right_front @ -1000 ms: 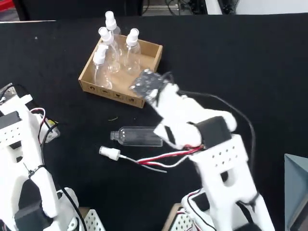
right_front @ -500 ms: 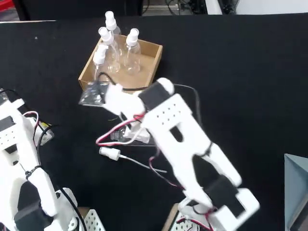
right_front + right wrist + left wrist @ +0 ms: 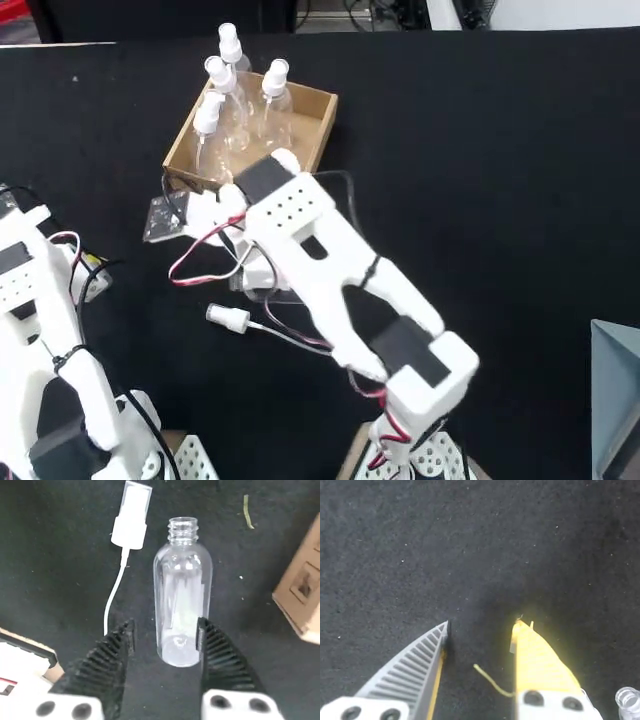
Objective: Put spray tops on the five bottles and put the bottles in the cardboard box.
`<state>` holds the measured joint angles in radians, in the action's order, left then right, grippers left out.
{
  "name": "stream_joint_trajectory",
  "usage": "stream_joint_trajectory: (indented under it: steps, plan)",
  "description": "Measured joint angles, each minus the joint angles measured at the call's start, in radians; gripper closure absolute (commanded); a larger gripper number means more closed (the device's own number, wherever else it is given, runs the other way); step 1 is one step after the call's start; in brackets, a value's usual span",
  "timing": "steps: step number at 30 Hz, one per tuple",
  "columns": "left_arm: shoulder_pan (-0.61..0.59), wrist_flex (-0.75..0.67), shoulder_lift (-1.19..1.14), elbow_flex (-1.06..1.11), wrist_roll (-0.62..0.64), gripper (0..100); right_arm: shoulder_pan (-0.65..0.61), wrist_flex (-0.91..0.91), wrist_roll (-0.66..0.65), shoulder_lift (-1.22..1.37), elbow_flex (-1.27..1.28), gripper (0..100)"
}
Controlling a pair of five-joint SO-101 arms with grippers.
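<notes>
The right end effector [image 3: 165, 625] is spread on both sides of the uncapped bottle [image 3: 182, 605], which lies on the counter [image 3: 500, 150] beside the loose spray top [image 3: 131, 522]. Four capped bottles [image 3: 272, 110] stand in the cardboard box [image 3: 305, 92] near the far edge. The left end effector [image 3: 479, 630] is spread too.

The cardboard box [image 3: 318, 112] sits open-topped on the black table [image 3: 480, 150]. Four bottles [image 3: 272, 108] stand upright inside it, clear, each fitted with a white spray head. The fifth bottle [image 3: 182, 610] lies on its side on the table near the box, clear, its threaded neck bare. Just beside it lies the loose spray top [image 3: 131, 522], white, roughly parallel to the bottle, with its thin dip tube trailing alongside without touching it.
</notes>
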<state>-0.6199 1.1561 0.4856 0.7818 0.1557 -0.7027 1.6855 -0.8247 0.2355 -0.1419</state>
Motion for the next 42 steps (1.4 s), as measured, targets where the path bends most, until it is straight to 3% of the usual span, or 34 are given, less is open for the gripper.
stream_joint_trajectory:
  steps: [12, 23, 30, 42]
  plan:
    - [-0.032, 0.0, 0.0, 0.008, 0.002, 82, -0.037, 0.0, -0.06, 0.141, -0.009, 83.5]
    - [-0.032, 0.0, 0.0, 0.008, 0.0, 82, -0.038, 0.003, -0.061, 0.267, -0.167, 83.2]
    - [-0.032, 0.0, 0.0, 0.008, 0.0, 82, -0.041, 0.043, -0.061, 0.281, -0.207, 71.7]
    - [-0.032, 0.0, 0.0, 0.008, 0.0, 82, -0.041, 0.043, -0.061, 0.328, -0.209, 71.5]
